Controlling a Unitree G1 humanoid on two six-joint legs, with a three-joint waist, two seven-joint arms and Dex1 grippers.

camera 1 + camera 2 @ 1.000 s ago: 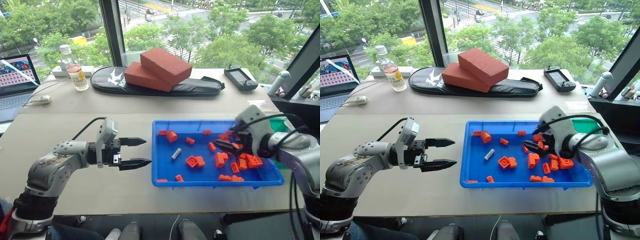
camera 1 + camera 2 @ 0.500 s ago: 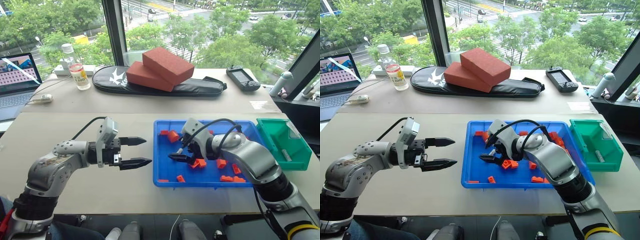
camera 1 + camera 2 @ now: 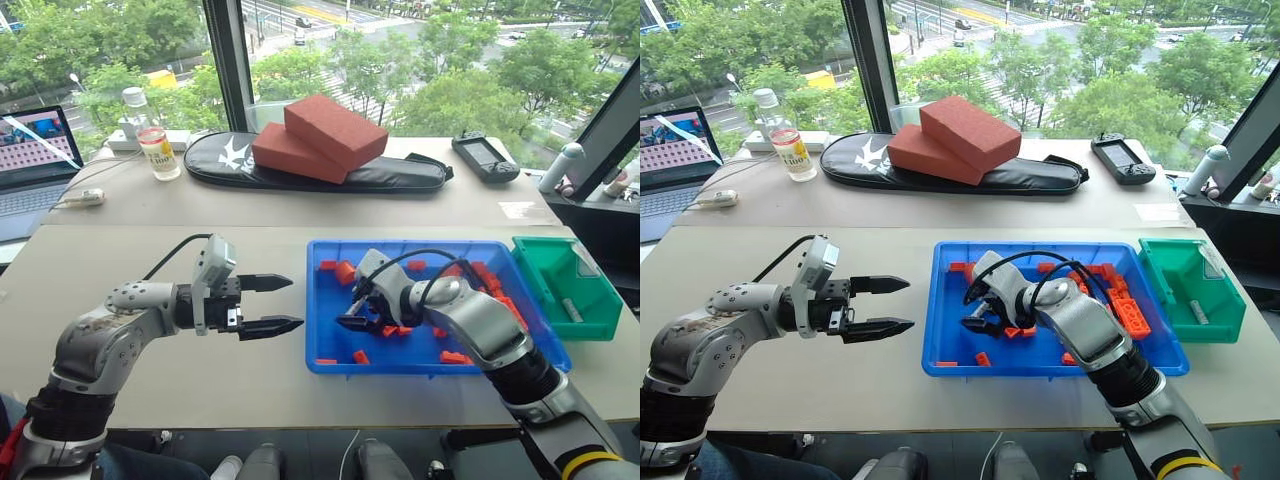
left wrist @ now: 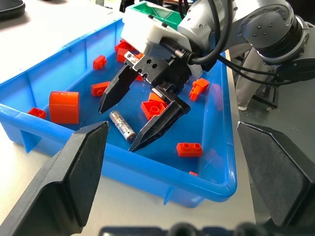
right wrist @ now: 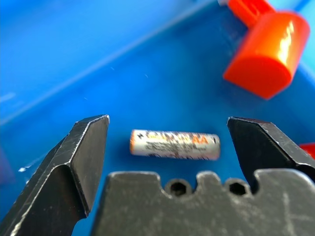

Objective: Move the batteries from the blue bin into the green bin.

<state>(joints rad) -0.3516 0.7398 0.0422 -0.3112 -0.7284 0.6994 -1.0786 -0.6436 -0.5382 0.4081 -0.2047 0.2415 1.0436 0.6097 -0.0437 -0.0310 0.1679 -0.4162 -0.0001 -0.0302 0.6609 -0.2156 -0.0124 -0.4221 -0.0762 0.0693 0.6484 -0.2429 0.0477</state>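
A silvery battery point(image 5: 174, 145) lies flat on the floor of the blue bin point(image 3: 400, 364), near its left end, among scattered orange bricks point(image 3: 490, 282). My right gripper point(image 3: 348, 312) is lowered into the bin and stands open, one finger on either side of the battery point(image 4: 122, 126) without touching it. An orange round-topped block point(image 4: 64, 106) sits just beyond. The green bin point(image 3: 590, 325) stands right of the blue bin with one battery point(image 3: 573, 311) inside. Left of the blue bin, my left gripper point(image 3: 294, 302) hovers open and empty above the table, pointing at it.
At the back of the table, two red bricks point(image 3: 320, 135) rest on a black bag point(image 3: 400, 175). A bottle point(image 3: 150, 140) and a laptop point(image 3: 30, 150) stand at the back left, a handheld controller point(image 3: 485, 155) at the back right.
My right gripper has swung from the blue bin's right side to its left end and dropped down around the battery, still open. The left arm has kept still.
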